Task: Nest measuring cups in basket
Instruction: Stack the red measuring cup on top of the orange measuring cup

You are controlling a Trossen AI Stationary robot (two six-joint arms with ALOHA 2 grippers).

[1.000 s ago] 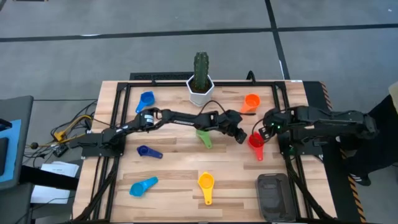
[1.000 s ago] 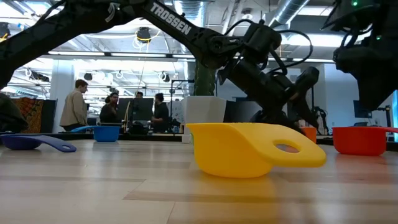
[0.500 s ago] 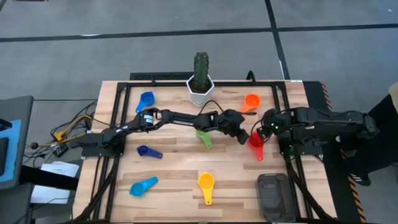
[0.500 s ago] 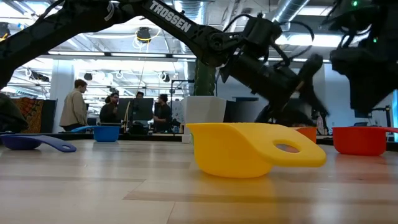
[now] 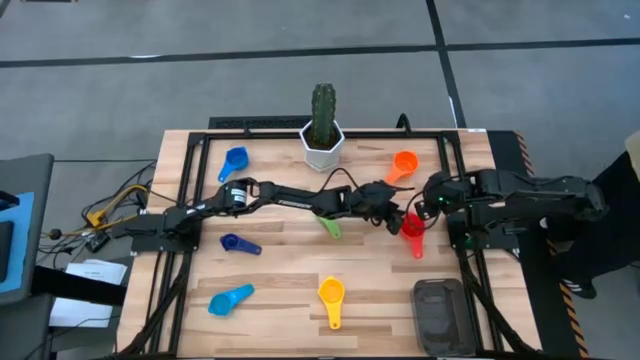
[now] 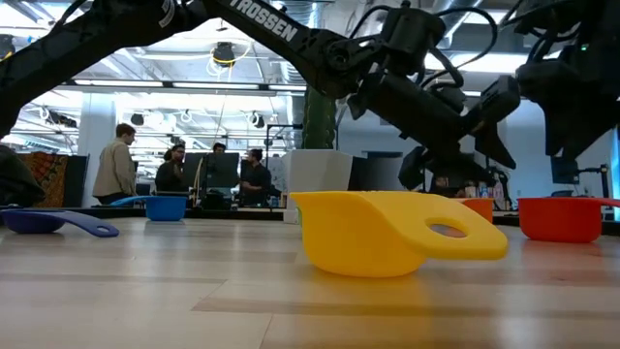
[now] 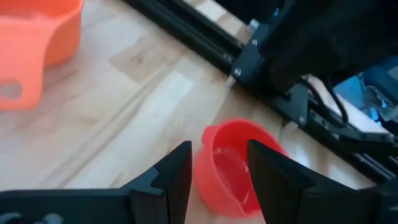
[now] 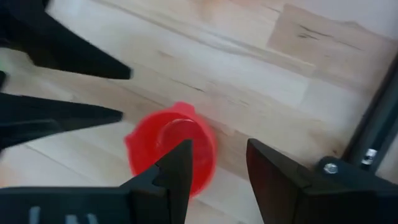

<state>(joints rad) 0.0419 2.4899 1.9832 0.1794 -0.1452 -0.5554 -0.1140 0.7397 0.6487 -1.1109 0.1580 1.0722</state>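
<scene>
The red measuring cup (image 5: 412, 228) sits upright on the table between both grippers, its handle toward the near edge. My left gripper (image 5: 398, 218) is open, reaches across from the left and hovers above the cup's left side; in the left wrist view its fingers (image 7: 219, 149) frame the red cup (image 7: 233, 169). My right gripper (image 5: 428, 208) is open and hangs just right of and above the cup (image 8: 171, 148). The basket (image 5: 440, 315) lies near the near right corner. Other cups: orange (image 5: 402, 165), green (image 5: 328, 225), yellow (image 5: 331, 293), dark blue (image 5: 240, 244), light blue (image 5: 230, 298), blue (image 5: 233, 160).
A white hexagonal cactus pot (image 5: 323, 145) stands at the far middle. A black frame rail (image 5: 455, 200) runs along the right side beside the red cup. The green cup lies partly under my left arm. People stand in the room beyond the table (image 6: 121, 160).
My left gripper has moved a little toward the table's right edge, closer to the red cup, and has risen, with its forearm bending more. The red cup has stayed in place.
</scene>
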